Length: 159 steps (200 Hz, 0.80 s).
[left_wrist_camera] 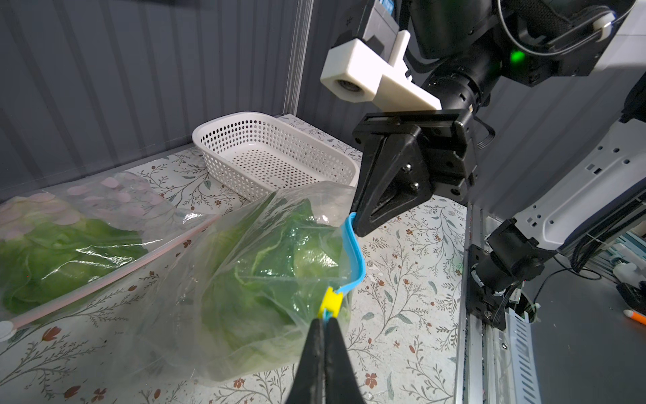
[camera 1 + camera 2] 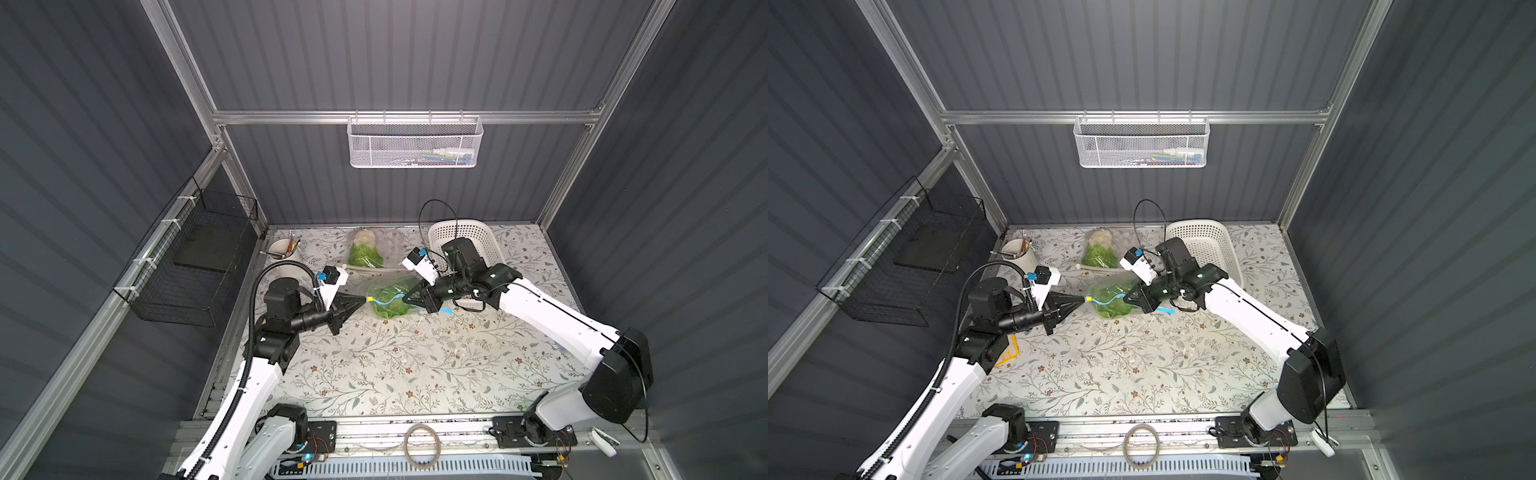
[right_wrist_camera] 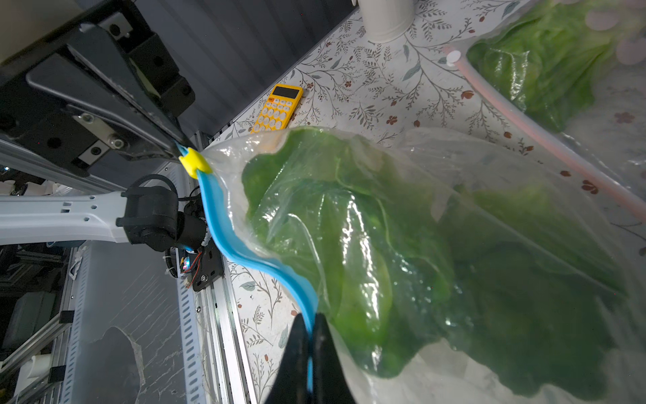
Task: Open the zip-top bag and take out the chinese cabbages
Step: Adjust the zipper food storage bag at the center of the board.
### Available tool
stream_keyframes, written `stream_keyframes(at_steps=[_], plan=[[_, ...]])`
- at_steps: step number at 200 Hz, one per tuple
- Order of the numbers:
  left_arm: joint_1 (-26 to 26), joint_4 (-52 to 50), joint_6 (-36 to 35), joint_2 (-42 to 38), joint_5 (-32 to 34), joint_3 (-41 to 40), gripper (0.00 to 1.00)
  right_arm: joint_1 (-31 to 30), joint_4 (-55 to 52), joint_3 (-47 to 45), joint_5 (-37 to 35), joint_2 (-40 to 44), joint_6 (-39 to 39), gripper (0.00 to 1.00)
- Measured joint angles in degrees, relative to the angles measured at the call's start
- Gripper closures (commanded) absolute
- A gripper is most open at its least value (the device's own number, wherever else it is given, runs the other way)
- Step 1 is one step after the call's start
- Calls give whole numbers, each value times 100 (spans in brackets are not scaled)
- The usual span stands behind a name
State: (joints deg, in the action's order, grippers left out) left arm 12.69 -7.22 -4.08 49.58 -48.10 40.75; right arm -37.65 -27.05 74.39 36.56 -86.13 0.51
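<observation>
At the left gripper (image 1: 325, 320), both fingers are pressed together on the end of the blue zip strip (image 1: 356, 259), with the yellow slider (image 1: 331, 297) just beside the tips. The right gripper (image 3: 309, 320) is likewise closed, pinching the same strip partway along. The zip-top bag (image 2: 390, 305) spans the 2 grippers near the table's middle, with its strip edge raised and its lower part resting on the floral table (image 2: 374, 374). The strip reads as a single closed band along its visible length. The chinese cabbages (image 1: 279, 266) are inside this bag, green leaves against the film; their count cannot be told. Behind it, a 2nd bag (image 2: 368, 249) with a pink strip lies flat. A white basket (image 2: 478, 245) stands at the far right corner, and a yellow calculator (image 3: 278, 108) lies at the table's left edge.
</observation>
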Motion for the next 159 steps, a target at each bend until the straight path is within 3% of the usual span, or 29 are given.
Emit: stream_keyframes(at_steps=[81,112,140,159], plan=[[4,-48,4,22,4,0,88,0,2,-2,52,2,57,100],[4,-68,24,22,7,0,100,0,4,0,61,0,59,100],[4,-81,24,31,22,0,100,2,4,0,61,0,61,100],[4,-81,24,31,28,0,100,2,7,0,61,2,98,66]])
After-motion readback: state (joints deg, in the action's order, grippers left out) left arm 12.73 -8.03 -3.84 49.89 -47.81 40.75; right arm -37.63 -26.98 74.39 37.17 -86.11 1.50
